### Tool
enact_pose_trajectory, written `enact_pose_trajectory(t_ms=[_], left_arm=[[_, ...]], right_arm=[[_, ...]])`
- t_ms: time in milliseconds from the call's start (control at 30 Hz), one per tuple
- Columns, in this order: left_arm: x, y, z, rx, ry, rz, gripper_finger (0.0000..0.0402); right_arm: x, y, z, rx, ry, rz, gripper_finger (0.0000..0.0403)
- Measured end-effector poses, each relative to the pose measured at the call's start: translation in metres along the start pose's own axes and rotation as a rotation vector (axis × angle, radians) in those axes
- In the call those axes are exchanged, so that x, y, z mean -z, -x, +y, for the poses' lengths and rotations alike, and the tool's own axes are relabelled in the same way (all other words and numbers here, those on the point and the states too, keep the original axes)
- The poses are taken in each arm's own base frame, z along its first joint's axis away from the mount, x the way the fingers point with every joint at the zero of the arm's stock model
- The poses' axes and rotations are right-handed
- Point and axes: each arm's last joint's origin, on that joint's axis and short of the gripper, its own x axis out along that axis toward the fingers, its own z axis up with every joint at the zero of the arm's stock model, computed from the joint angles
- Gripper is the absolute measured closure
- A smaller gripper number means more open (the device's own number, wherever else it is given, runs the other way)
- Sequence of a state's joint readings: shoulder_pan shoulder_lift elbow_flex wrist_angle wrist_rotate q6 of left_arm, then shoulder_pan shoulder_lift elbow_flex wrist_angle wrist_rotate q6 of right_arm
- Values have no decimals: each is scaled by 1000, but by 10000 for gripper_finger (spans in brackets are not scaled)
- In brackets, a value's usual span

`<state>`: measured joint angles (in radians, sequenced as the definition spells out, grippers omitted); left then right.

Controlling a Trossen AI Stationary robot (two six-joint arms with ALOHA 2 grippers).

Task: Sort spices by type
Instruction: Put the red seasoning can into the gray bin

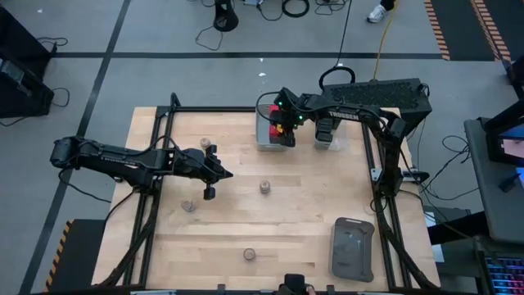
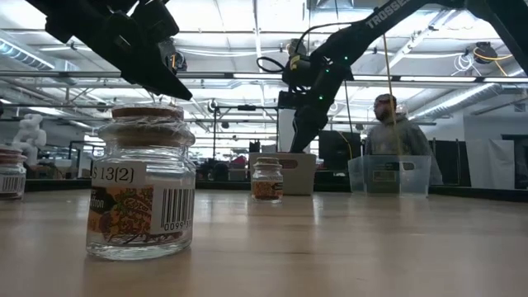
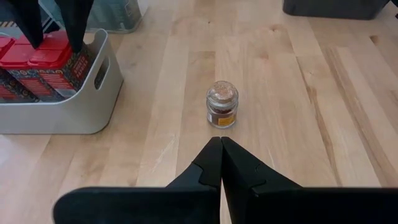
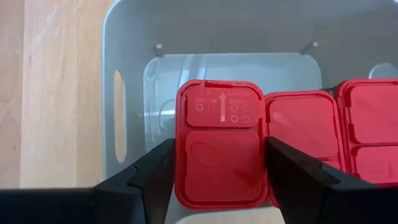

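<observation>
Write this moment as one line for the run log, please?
right tool: shut on red-capped spice, over grey bin | left tool: shut, empty, above table facing round jar

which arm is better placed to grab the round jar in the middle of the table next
Left. Its end effector is shut, empty and pointed at the jar just ahead. The right end effector is over the grey bin, shut on a red-capped container.
</observation>
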<state>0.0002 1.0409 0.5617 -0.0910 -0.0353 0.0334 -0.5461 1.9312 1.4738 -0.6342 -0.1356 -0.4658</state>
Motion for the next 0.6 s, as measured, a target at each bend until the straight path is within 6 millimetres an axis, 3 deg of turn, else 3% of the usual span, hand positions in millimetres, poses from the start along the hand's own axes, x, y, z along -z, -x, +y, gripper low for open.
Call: enact_pose_trajectory(t_ms=[600], left_arm=[[0,0,0,0,2,0,392]], right_arm=[[1,0,0,-4,-36,6,175]])
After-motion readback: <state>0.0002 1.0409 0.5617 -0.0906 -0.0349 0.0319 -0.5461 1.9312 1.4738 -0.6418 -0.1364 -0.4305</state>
